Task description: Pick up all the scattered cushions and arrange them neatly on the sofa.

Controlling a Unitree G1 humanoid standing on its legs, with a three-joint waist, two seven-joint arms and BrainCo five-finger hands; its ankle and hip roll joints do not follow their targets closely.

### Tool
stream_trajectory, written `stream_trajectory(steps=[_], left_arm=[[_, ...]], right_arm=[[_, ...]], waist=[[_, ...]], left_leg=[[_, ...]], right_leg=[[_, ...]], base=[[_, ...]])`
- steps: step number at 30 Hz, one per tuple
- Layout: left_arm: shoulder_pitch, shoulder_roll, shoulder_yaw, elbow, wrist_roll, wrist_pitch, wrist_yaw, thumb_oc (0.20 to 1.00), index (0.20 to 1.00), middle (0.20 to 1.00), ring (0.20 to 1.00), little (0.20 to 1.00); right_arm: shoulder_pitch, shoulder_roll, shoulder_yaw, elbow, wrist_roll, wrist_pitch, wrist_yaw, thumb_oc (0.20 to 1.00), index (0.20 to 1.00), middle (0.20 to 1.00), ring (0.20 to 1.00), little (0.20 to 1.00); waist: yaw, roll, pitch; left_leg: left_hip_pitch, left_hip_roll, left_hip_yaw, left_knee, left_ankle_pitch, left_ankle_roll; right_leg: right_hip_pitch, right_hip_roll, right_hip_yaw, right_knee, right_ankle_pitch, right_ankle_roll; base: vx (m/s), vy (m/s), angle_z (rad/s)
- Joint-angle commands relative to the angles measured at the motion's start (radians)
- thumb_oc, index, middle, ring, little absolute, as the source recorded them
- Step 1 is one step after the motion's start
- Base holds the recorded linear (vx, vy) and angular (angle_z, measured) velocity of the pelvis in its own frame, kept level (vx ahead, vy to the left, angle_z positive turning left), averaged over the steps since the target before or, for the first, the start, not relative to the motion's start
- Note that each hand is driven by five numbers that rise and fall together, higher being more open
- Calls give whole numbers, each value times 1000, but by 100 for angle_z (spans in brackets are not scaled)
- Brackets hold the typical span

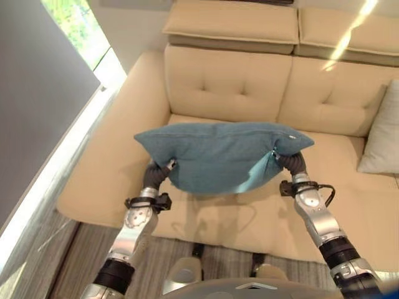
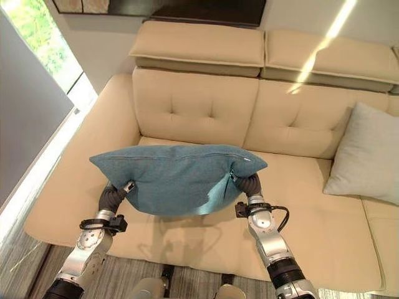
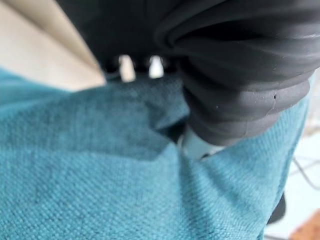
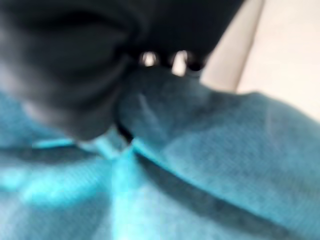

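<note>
I hold a teal cushion [image 1: 218, 156] level in the air over the left seat of the beige sofa [image 2: 193, 106]. My left hand [image 2: 114, 196] grips its left end from below and my right hand [image 2: 249, 185] grips its right end. In the left wrist view the dark cover of the left hand [image 3: 240, 75] presses into the teal cushion [image 3: 100, 175], with the fingers pinching a fold of the cloth. The right wrist view shows the right hand [image 4: 65, 75] pinching a fold of the same cushion [image 4: 225, 165].
A pale grey cushion [image 2: 368, 152] leans against the sofa back at the right. The sofa's left armrest [image 1: 124, 118] stands beside a dark wall panel and a bright window [image 1: 78, 28]. A striped rug [image 1: 81, 249] lies in front of the sofa.
</note>
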Motion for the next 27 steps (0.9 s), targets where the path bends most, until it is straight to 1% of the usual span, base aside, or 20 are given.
stream_trajectory(steps=[1, 7, 9, 10, 12, 13, 15, 17, 19, 23, 24, 26, 27], left_arm=[[-59, -7, 5, -87, 53, -90, 4, 200, 200, 200, 200, 200], [-124, 1, 18, -67, 52, -96, 48, 200, 200, 200, 200, 200], [-196, 9, 19, -37, 47, -103, 88, 200, 200, 200, 200, 200], [-198, 9, 20, -36, 47, -104, 88, 200, 200, 200, 200, 200], [-261, 19, 14, -7, 49, -107, 115, 200, 200, 200, 200, 200], [-343, 42, 6, 30, 51, -110, 146, 200, 200, 200, 200, 200], [-420, 64, -6, 68, 40, -117, 169, 200, 200, 200, 200, 200], [-616, 142, -42, 156, 26, -126, 216, 200, 200, 200, 200, 200], [-804, 226, -93, 269, -7, -139, 238, 200, 200, 200, 200, 200], [-918, 285, -131, 346, -28, -143, 248, 200, 200, 200, 200, 200], [-979, 310, -154, 398, -41, -144, 253, 200, 200, 200, 200, 200], [-1000, 321, -158, 419, -54, -142, 252, 200, 200, 200, 200, 200], [-996, 314, -155, 414, -61, -142, 258, 200, 200, 200, 200, 200]], right_arm=[[-40, -25, -25, -93, -11, -77, -8, 200, 200, 200, 200, 200], [-133, -33, 10, -99, -24, -70, -32, 200, 200, 200, 200, 200], [-213, -36, 37, -101, -33, -61, -57, 200, 200, 200, 200, 200], [-215, -36, 37, -100, -33, -61, -57, 200, 200, 200, 200, 200], [-282, -36, 57, -89, -35, -52, -79, 200, 200, 200, 200, 200], [-361, -24, 81, -71, -32, -45, -102, 200, 200, 200, 200, 200], [-428, -23, 99, -50, -26, -42, -120, 200, 200, 200, 200, 200], [-602, -46, 122, 16, -10, -38, -172, 200, 200, 200, 200, 200], [-759, -69, 146, 105, 4, -39, -223, 200, 200, 200, 200, 200], [-828, -87, 160, 155, 10, -34, -251, 200, 200, 200, 200, 200], [-867, -91, 174, 192, 10, -37, -265, 200, 200, 200, 200, 200], [-880, -90, 182, 207, 15, -33, -273, 200, 200, 200, 200, 200], [-875, -81, 178, 209, 16, -29, -281, 200, 200, 200, 200, 200]], waist=[[8, 28, -81], [13, 29, -64], [9, 31, -56], [9, 31, -55], [4, 34, -47], [-2, 35, -34], [-6, 35, -28], [-18, 35, -7], [-28, 37, 1], [-38, 36, -1], [-43, 32, -1], [-44, 34, 3], [-46, 35, 8]], left_leg=[[73, 29, 12, 19, -126, -23], [69, 36, 45, 16, -131, -21], [47, 42, 56, 15, -126, -23], [46, 42, 57, 15, -126, -23], [26, 47, 65, 14, -118, -27], [-1, 53, 67, 13, -109, -31], [-29, 57, 68, 12, -99, -36], [-89, 61, 64, 12, -73, -48], [-152, 65, 60, 7, -48, -59], [-199, 67, 52, 5, -38, -68], [-227, 65, 48, 5, -27, -70], [-239, 70, 46, 5, -27, -74], [-253, 70, 42, 5, -25, -76]], right_leg=[[23, 46, -23, 8, -54, 20], [-1, 43, -9, 8, -40, 33], [-30, 44, -4, 8, -33, 37], [-31, 44, -3, 8, -33, 37], [-55, 46, -2, 8, -29, 38], [-84, 50, -1, 8, -24, 39], [-111, 52, -2, 8, -20, 38], [-164, 57, -11, 8, -8, 36], [-218, 61, -23, 8, 3, 40], [-261, 71, -30, 8, 9, 41], [-283, 74, -33, 8, 14, 43], [-295, 79, -34, 8, 13, 45], [-308, 81, -34, 8, 14, 46]], base=[[45, 65, -21], [-13, 18, -30], [-32, 3, -20], [-35, 2, -12], [-46, -3, -8], [-54, -19, -10], [-42, -37, -7], [-35, -58, -1], [14, -55, 9], [45, -33, 2], [67, -34, -4], [61, -25, -3], [56, -11, -2]])
